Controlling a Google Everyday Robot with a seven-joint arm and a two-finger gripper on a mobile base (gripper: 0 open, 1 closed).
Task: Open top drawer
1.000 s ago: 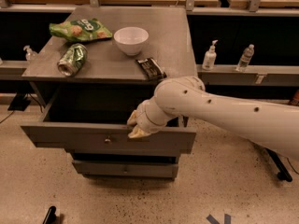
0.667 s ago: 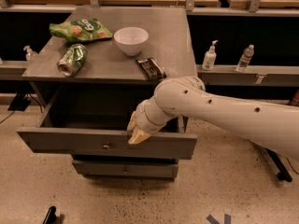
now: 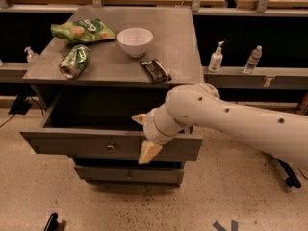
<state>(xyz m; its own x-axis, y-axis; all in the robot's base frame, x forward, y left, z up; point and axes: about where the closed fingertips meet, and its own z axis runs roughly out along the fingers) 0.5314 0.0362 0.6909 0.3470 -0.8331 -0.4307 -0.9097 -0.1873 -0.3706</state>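
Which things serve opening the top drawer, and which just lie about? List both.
Job: top drawer, pulled out; its knob; gripper at the drawer front's top edge.
Lying about: chip bag, green can, white bowl, dark snack bar, pump bottle, water bottle.

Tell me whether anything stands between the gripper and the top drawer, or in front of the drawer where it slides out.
Nothing visible does. The gripper is at the front of the top drawer, beside its knob. The floor in front holds only a small dark object near the lower left edge.
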